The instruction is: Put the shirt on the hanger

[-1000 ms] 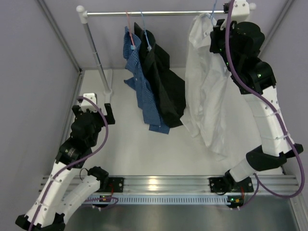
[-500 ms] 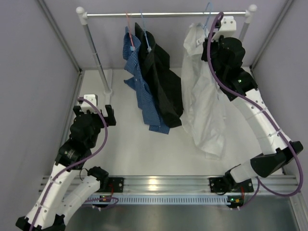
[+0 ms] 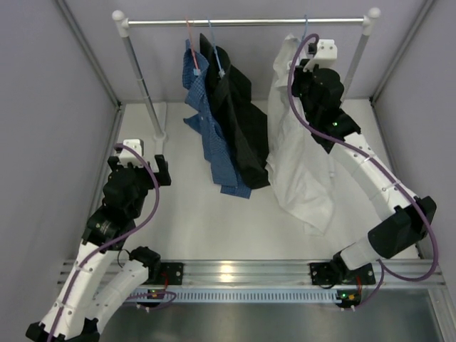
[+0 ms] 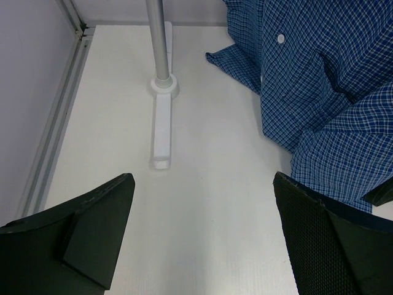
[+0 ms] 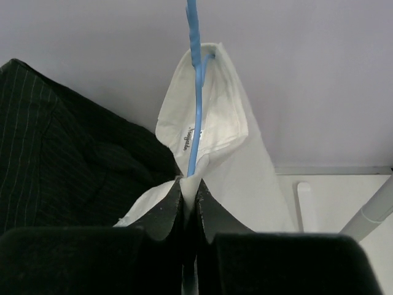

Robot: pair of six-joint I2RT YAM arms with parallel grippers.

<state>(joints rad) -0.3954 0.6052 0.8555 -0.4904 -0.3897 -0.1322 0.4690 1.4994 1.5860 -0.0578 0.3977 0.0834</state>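
The white shirt (image 3: 299, 157) hangs at the right of the rack, its hem on the table. In the right wrist view its collar (image 5: 224, 123) wraps the light-blue wire hanger (image 5: 195, 92), whose hook (image 3: 306, 25) reaches up to the rail. My right gripper (image 3: 301, 68) (image 5: 190, 184) is shut on the collar fabric just below the neck, and the blue wire runs down into the pinch. The hanger's triangle is hidden inside the shirt. My left gripper (image 3: 139, 164) (image 4: 202, 184) hovers open above the table at the left, holding nothing.
A blue checked shirt (image 3: 206, 135) (image 4: 319, 80) and a black shirt (image 3: 242, 128) (image 5: 61, 153) hang on the rail (image 3: 242, 21) just left of the white shirt. The rack's left post (image 3: 142, 85) and foot (image 4: 161, 123) stand ahead of my left gripper. The right post (image 3: 360, 57) stands behind the right arm.
My right arm has come down and a little to the left, carrying the shirt and hanger with it; the shirt's body hangs about where it was. The left arm has barely moved.
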